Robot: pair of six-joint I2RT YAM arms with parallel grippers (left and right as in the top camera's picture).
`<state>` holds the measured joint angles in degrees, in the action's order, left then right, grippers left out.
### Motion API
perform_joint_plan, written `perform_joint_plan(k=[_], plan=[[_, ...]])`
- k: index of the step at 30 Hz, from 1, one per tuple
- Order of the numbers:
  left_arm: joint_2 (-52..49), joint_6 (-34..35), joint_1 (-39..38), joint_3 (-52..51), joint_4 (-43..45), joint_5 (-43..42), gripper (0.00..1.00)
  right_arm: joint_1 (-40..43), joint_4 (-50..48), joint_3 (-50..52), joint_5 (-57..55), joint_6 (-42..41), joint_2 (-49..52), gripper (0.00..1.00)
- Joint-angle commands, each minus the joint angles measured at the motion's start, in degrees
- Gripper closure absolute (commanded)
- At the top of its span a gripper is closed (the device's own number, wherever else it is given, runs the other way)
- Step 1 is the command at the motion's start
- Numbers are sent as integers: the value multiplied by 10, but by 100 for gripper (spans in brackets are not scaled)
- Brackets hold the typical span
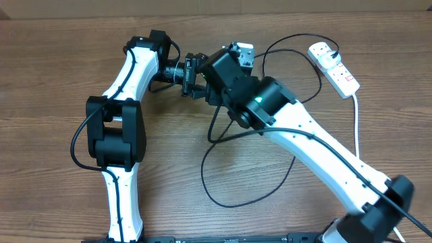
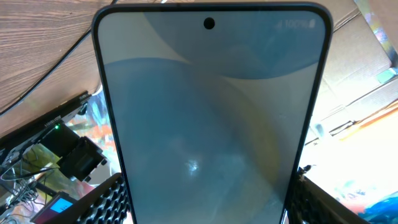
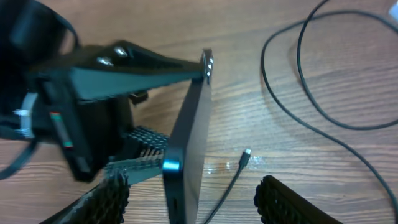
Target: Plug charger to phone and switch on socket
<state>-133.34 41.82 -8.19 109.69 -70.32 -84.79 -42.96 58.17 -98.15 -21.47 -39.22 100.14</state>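
The phone (image 2: 208,118) fills the left wrist view with its pale blue-teal screen lit. My left gripper (image 2: 205,202) is shut on its lower sides. In the right wrist view the phone (image 3: 186,149) shows edge-on, held on its edge above the wood. The charger's connector tip (image 3: 247,152) lies loose on the table just right of the phone. My right gripper (image 3: 191,190) is open, with one finger on each side of the phone's end and the tip. Overhead, both grippers (image 1: 187,75) (image 1: 210,71) meet at the back middle and the phone is hidden. The socket (image 1: 335,67) lies at the back right with the charger's white plug (image 1: 322,50) in it.
The black charger cable (image 1: 223,196) loops widely over the middle of the table, under the right arm. The socket's thick white cord (image 1: 356,128) runs down the right side. The wooden table (image 1: 54,81) ends at its far edge behind the arms.
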Motion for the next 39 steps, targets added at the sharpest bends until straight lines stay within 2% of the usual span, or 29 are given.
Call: perform_joint_plan(k=[1,3,10,15,18,26,29,33,39], plan=[[-5,-7,-2,17,-2,-19,37,-1,0,-12,-17,-4,20,40],[-5,-7,-2,17,-2,-19,36,-1,-1,-12,-17,-4,25,46],[-5,-7,-5,17,-2,-18,36,-1,-10,-12,-36,-2,27,56],[-5,-7,-5,17,-2,-18,36,-1,-11,-12,-35,-2,27,58],[-5,-7,-5,17,-1,-16,36,-1,-19,-12,-35,-2,27,65],[-5,-7,-5,17,2,-1,36,-1,-23,-12,-35,2,27,67],[-5,-7,-5,17,3,-1,36,-1,-24,-12,-35,2,27,74],[-5,-11,-5,17,3,-1,36,-1,-24,-12,-36,2,27,75],[-5,-11,-5,17,3,-3,36,-1,-24,-12,-36,2,28,82]])
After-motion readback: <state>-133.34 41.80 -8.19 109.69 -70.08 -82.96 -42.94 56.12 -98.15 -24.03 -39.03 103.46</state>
